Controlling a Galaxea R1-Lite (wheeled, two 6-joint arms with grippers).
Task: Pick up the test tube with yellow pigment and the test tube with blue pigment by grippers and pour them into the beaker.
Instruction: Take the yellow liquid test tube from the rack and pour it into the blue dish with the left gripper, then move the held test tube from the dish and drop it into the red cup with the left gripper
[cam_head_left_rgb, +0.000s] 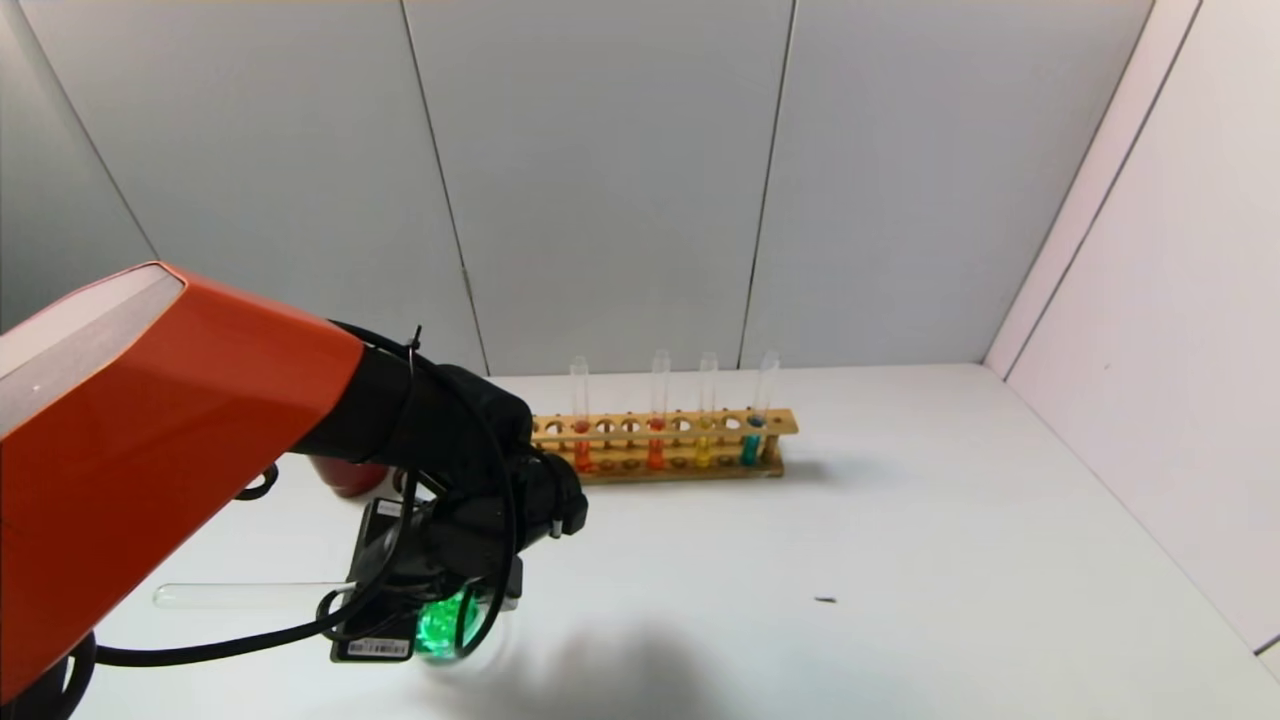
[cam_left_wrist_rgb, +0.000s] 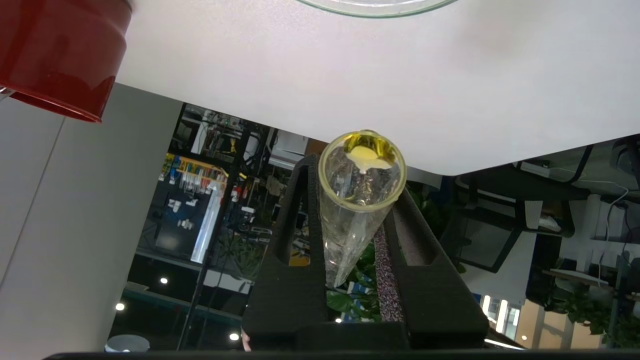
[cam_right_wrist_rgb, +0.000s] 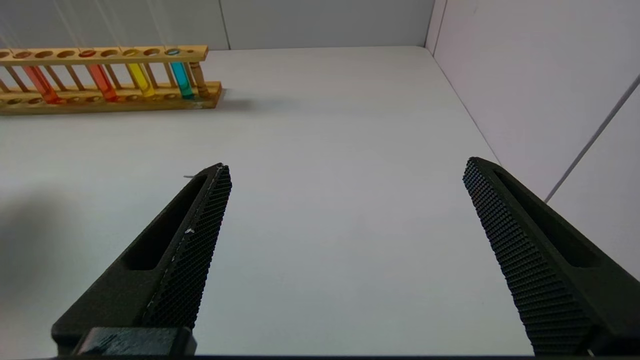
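A white table (cam_head_left_rgb: 900, 560) carries a wooden tube rack (cam_head_left_rgb: 665, 445) near its back wall; a dark red cup (cam_head_left_rgb: 345, 476) stands left of the rack, a beaker (cam_head_left_rgb: 450, 630) of green liquid nearer, front-left.

One wooden rack (cam_head_left_rgb: 665, 440) stands on the tabletop (cam_head_left_rgb: 900, 560), holding four upright test tubes: two with orange-red liquid (cam_head_left_rgb: 581, 455) (cam_head_left_rgb: 655, 450), one with yellow liquid (cam_head_left_rgb: 703, 450) and one with blue liquid (cam_head_left_rgb: 750, 445). A fifth tube (cam_head_left_rgb: 250, 595) lies level at the left gripper (cam_left_wrist_rgb: 357, 240). There is one dark red cup (cam_head_left_rgb: 345, 478) and one beaker (cam_head_left_rgb: 450, 625) holding green liquid.
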